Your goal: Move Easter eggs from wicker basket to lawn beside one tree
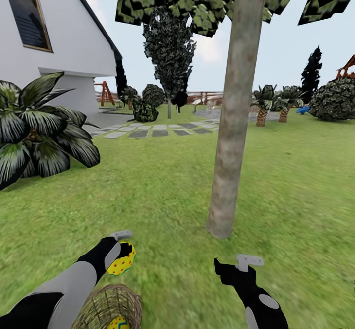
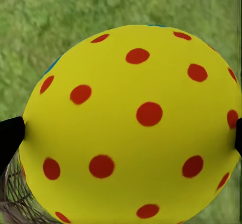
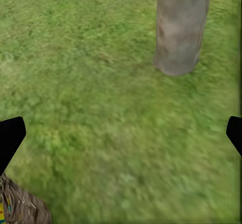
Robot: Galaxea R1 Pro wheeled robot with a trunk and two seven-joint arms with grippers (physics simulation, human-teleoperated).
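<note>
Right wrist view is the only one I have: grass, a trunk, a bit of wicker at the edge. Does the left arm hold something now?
Observer: Yes. The left gripper is shut on a yellow egg with red dots, held above the lawn.
Operator: Is another egg in the basket?
Observer: The head view shows the wicker basket below the left arm, with one more egg inside. I cannot tell if a third is there.
Operator: And my right gripper?
Observer: The right gripper is open and empty, near the base of the tree.
</note>
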